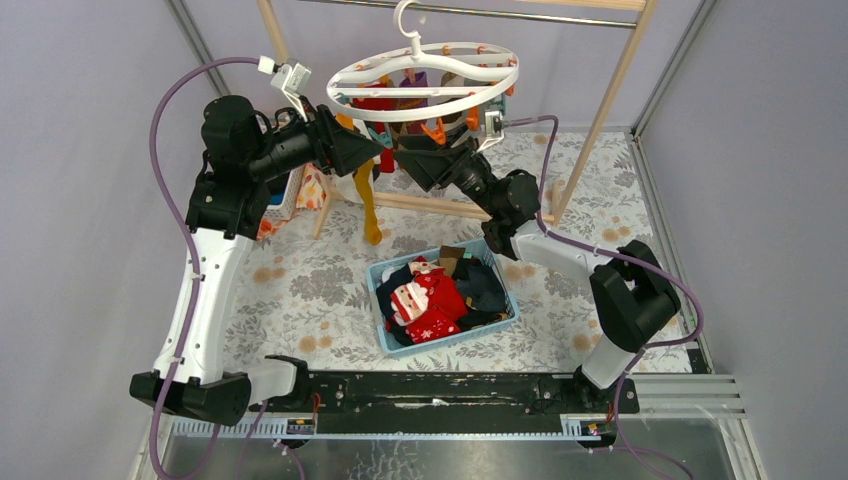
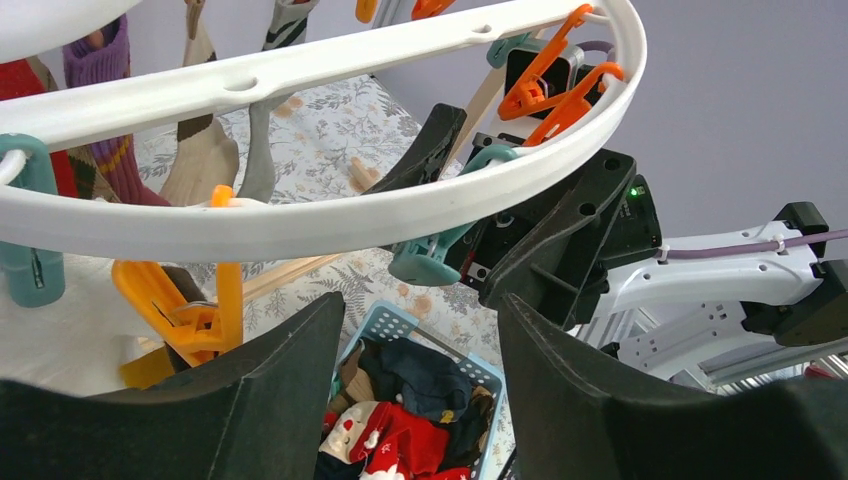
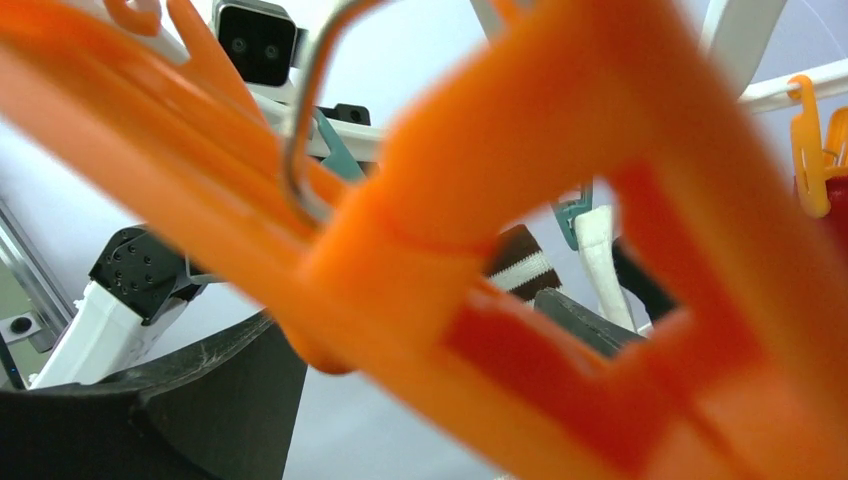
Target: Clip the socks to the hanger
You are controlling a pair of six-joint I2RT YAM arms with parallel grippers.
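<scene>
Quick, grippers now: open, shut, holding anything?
Left gripper: open, empty.
Right gripper: open, jaws either side of an orange clip; contact cannot be told.

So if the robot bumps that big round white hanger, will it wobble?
Probably it would swing and tilt, since the hanger hangs from one hook. Thin plastic, so likely light but stiff. Its mustard sock would probably flop.

A blurred orange clip [image 3: 520,280] fills the right wrist view and hides most of the right claw [image 1: 410,157]; whether they touch cannot be told. From above, that claw's tips show below the hanger's rim. The left claw [image 2: 420,305] has fingers [image 2: 270,400] hiding part of the basket [image 2: 397,325], which the picture's lower edge cuts off.
</scene>
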